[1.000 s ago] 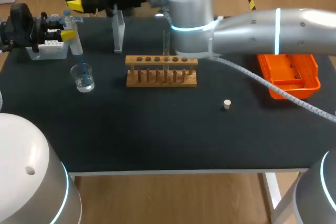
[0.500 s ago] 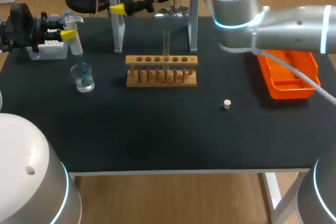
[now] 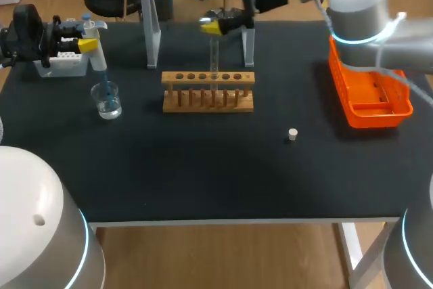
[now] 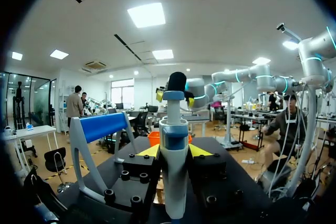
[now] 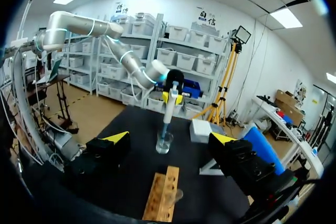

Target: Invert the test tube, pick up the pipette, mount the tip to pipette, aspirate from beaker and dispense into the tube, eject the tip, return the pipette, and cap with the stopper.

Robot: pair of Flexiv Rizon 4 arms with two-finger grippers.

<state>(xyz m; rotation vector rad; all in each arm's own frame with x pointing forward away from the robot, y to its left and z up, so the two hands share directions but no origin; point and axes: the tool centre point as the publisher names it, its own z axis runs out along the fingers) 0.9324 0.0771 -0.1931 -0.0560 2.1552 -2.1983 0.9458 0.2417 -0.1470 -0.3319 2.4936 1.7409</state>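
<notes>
Pipette is sitting at the far left of the table in the head view, clamped in the left gripper, its tip pointing down into the beaker, so by my reading the aspirate step is running. The test tube is standing upright in the wooden rack, well apart from the beaker, and the right gripper is hanging just behind the tube's top, fingers spread wide, gripping nothing. The stopper is lying alone on the table, between the rack and the orange tray. Over to the left wrist view: both yellow tips are pressing the pipette's body from either side, a firm hold. Right wrist view now: its own fingers are standing far apart, rack and tube just ahead of and under them, beaker and pipette farther on. Next, I'm judging, the left arm is needing a straight lift out of the beaker, then a carry across to the tube's mouth, lining the tip up before dispensing.
</notes>
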